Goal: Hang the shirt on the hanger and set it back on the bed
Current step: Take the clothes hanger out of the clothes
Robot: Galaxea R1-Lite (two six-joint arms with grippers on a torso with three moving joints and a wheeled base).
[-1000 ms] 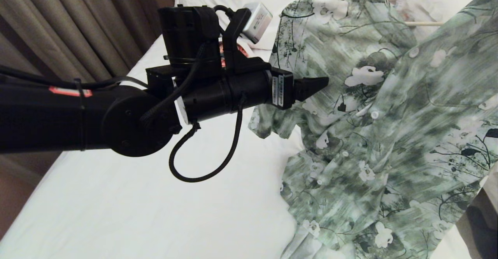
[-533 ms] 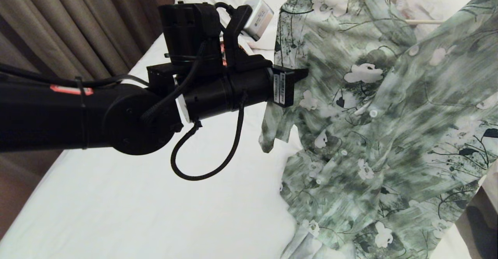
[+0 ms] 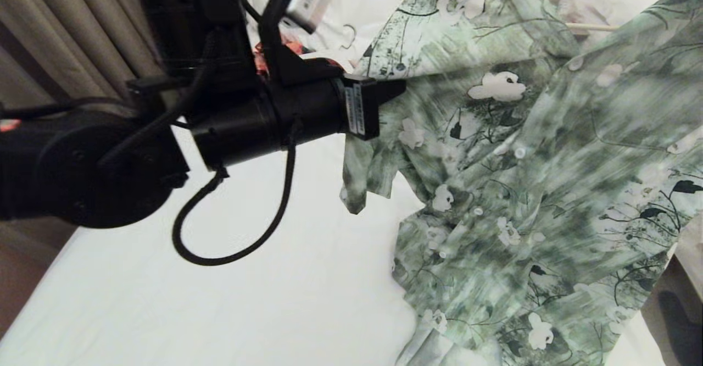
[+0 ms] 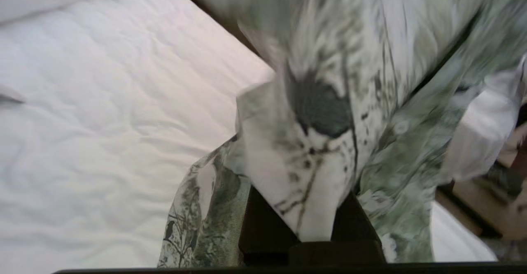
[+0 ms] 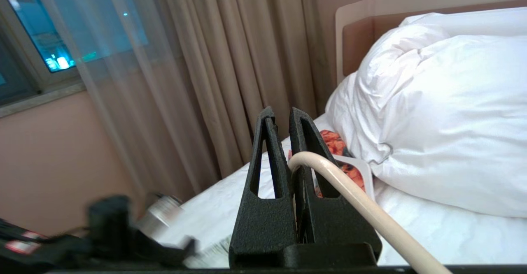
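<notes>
Beige curtains hang behind the bed, whose white sheet fills the lower part of the head view.

Shirt: lifted, spread across the right of the head view, its lower hem draping onto the sheet. One edge of the cloth runs out to the left gripper; a loose flap hangs just below that gripper.

Left gripper: extended roughly level from the left, wrist rolled, a looped cable hanging under the forearm. In the left wrist view the left gripper is closed on a fold of the shirt, with cloth standing between the two black fingers and spilling past them on both sides.

Hanger: only a short cream bar shows in the head view, beyond the shirt's upper edge. In the right wrist view the right gripper is clamped narrow on the hanger; the cream rod curves out from between the fingers toward the camera.

Beyond the right gripper lie a white pillow against the headboard, an orange floral garment beside the pillow, and a window past the curtains.
</notes>
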